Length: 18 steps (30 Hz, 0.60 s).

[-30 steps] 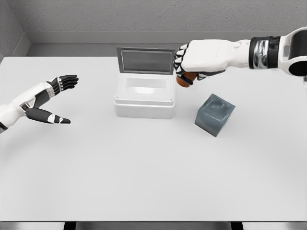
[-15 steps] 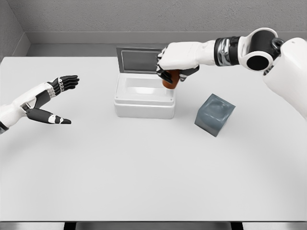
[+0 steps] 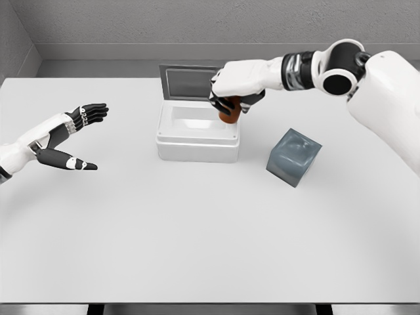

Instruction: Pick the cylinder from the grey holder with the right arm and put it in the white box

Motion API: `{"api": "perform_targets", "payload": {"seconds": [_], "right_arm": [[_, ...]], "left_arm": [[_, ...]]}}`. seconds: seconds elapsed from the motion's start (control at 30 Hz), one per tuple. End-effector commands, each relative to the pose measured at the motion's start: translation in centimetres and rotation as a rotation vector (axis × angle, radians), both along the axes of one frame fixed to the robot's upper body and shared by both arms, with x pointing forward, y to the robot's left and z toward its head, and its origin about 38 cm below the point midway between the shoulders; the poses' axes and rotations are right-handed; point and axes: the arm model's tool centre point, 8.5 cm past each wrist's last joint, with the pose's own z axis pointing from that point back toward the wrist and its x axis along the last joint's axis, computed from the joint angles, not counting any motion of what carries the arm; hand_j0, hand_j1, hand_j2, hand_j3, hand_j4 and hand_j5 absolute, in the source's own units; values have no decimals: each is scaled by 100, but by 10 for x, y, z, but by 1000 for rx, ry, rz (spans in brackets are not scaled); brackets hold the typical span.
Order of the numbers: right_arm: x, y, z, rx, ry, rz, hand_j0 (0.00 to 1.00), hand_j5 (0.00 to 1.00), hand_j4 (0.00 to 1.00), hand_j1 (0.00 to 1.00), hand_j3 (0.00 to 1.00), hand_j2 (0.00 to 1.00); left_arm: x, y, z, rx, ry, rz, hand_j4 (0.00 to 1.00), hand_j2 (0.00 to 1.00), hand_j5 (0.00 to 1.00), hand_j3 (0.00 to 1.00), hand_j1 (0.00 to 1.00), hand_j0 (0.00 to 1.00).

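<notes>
The right hand (image 3: 237, 85) sits just above the middle of the frame, its fingers curled around the orange-brown cylinder (image 3: 228, 112), whose lower end pokes out beneath the palm. The cylinder hangs over the right inner part of the white box (image 3: 197, 134), close to that box's right rim; whether it touches the rim cannot be told from this view. The right arm reaches in from the upper right of the frame, its white forearm and dark joint crossing above the grey holder (image 3: 293, 157). The box lies just left of centre in the upper half, its lid (image 3: 197, 83) standing open along the far edge, so the opening faces up and is clear on its left and near sides. The grey holder, a tilted translucent cube, stands to the right of the box, apart from it with a strip of bare table between them. The left hand (image 3: 62, 136) hovers at the left edge of the frame with fingers spread and holding nothing, well apart from the box. The white table (image 3: 197, 243) fills the lower half as wide bare surface, running to its front edge at the bottom and to its back edge behind the lid.
</notes>
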Motion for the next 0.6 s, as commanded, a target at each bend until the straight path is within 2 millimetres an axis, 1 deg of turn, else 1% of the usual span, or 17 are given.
{"api": "perform_targets", "payload": {"seconds": [0.0, 0.13, 0.17, 0.2, 0.23, 0.27, 0.33, 0.47, 0.5, 0.53, 0.57], "right_arm": [[1, 1, -4, -8, 9, -1, 15, 15, 15, 15, 15, 15], [1, 4, -3, -5, 9, 3, 15, 15, 15, 15, 15, 15], [1, 3, -3, -4, 8, 2, 17, 17, 17, 17, 17, 17], [1, 3, -3, -5, 7, 2, 21, 21, 21, 21, 21, 21], [1, 4, -2, -4, 6, 4, 43, 43, 43, 43, 43, 43], [0, 4, -2, -3, 5, 5, 100, 100, 100, 100, 100, 100], [0, 3, 4, -3, -8, 8, 100, 100, 100, 100, 100, 100], [-2, 4, 10, 4, -19, 18, 100, 100, 100, 100, 100, 100], [-5, 7, 14, 9, -29, 32, 100, 100, 100, 100, 100, 100], [-7, 4, 17, 9, -38, 35, 100, 100, 100, 100, 100, 100], [-9, 0, 25, 20, -57, 38, 100, 100, 100, 100, 100, 100]], "left_arm": [[0, 1, 1, -6, 1, 3, 100, 100, 100, 100, 100, 100], [0, 1, 1, -6, 1, 3, 100, 100, 100, 100, 100, 100], [0, 1, 1, -6, 1, 3, 100, 100, 100, 100, 100, 100], [0, 1, 1, -6, 1, 3, 100, 100, 100, 100, 100, 100], [-1, 0, 0, -2, 5, -10, 100, 100, 100, 100, 100, 100], [-1, -1, 0, -1, 7, -17, 100, 100, 100, 100, 100, 100], [-1, -1, 0, -1, 7, -17, 100, 100, 100, 100, 100, 100], [-1, -1, 0, -1, 8, -18, 100, 100, 100, 100, 100, 100], [-1, -1, 0, -1, 8, -18, 100, 100, 100, 100, 100, 100], [-1, -1, 0, 0, 8, -19, 100, 100, 100, 100, 100, 100], [-1, -1, 0, -1, 8, -20, 100, 100, 100, 100, 100, 100]]}}
